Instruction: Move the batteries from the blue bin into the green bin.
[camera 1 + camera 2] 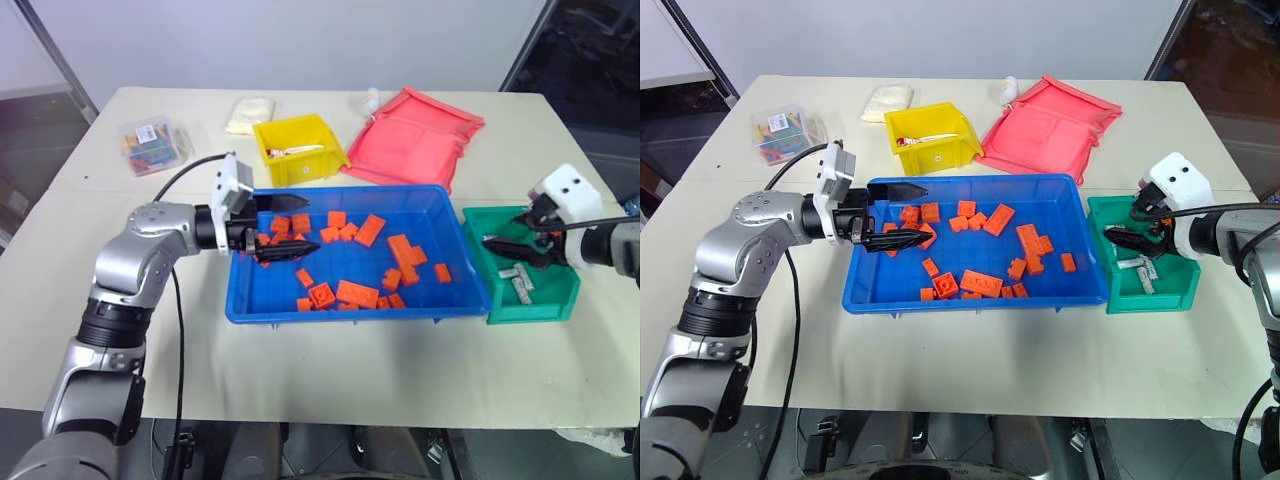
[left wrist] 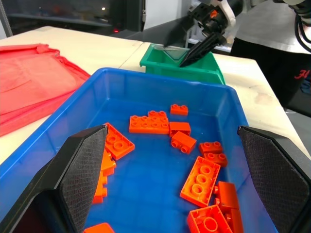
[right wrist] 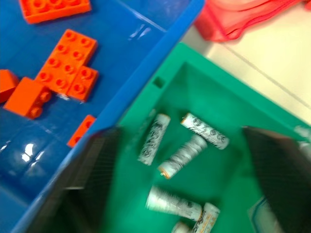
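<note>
The right hand (image 1: pixel 522 246) hangs open over the green bin (image 1: pixel 545 305), where the batteries (image 3: pixel 181 158) lie; the left hand (image 2: pixel 170 189), also open, hovers inside the blue bin (image 1: pixel 340 310) above orange bricks (image 1: pixel 357 293), with none between its fingers.

A lab-like test room: pale worktable (image 1: pixel 330 360) with sorting bins, plain white wall (image 1: pixel 300 40).

Silver arms, white wrist housings, black cables
</note>
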Robot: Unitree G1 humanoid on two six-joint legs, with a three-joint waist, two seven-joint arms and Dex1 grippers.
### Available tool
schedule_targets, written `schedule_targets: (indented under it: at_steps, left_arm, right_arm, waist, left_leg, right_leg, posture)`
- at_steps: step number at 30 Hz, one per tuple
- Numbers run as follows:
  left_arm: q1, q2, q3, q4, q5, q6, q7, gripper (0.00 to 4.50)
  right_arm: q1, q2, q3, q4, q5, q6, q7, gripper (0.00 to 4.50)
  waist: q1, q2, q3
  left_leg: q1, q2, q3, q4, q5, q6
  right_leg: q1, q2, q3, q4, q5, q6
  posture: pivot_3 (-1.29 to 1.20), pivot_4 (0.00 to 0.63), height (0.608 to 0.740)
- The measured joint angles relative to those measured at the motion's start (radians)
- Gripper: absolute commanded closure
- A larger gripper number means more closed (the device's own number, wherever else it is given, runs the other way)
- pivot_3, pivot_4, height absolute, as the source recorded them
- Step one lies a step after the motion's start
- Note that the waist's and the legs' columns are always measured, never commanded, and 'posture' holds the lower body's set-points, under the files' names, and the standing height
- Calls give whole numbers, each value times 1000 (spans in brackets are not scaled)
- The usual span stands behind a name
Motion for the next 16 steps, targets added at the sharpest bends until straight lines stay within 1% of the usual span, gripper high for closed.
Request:
schedule_targets:
  at_steps: [2,5,7,10,12,16]
  left_arm:
    - [0,0,2,0,4,-1,10,0]
    - [-5,-1,23,21,41,-47,67,0]
    - [-18,0,75,71,68,-88,136,0]
    - [-13,34,181,101,83,-115,224,0]
    - [37,65,247,83,84,-120,273,0]
    - [141,90,347,60,94,-121,377,0]
  right_arm:
    - [-14,8,1,20,0,-8,-15,24]
    - [-65,65,-20,98,3,-82,-53,24]
    - [-95,113,-91,185,13,-177,-81,24]
    - [-103,120,-187,282,21,-304,-106,24]
    - [-106,120,-232,367,23,-385,-118,24]
    - [-101,120,-296,536,20,-502,-153,24]
  waist:
    - [0,0,0]
    - [-2,0,0]
    - [0,0,0]
    - [1,0,0]
    - [0,0,0]
    - [0,0,0]
  left_leg:
    - [0,0,0,0,0,0]
    - [0,0,0,1,0,0]
    - [0,0,0,1,0,0]
    - [-1,0,0,1,-1,1]
    - [-1,0,0,1,-1,2]
    - [-1,0,1,1,-1,2]
  right_leg:
    - [0,0,0,0,0,0]
    - [0,0,0,0,0,0]
    - [0,0,0,0,0,0]
    - [0,0,0,0,0,0]
    - [0,-1,0,0,0,0]
    - [0,-1,0,0,0,0]
  posture:
    - [0,150,740]
    - [0,150,740]
    - [0,150,740]
    - [0,150,740]
    - [0,150,740]
    - [0,150,740]
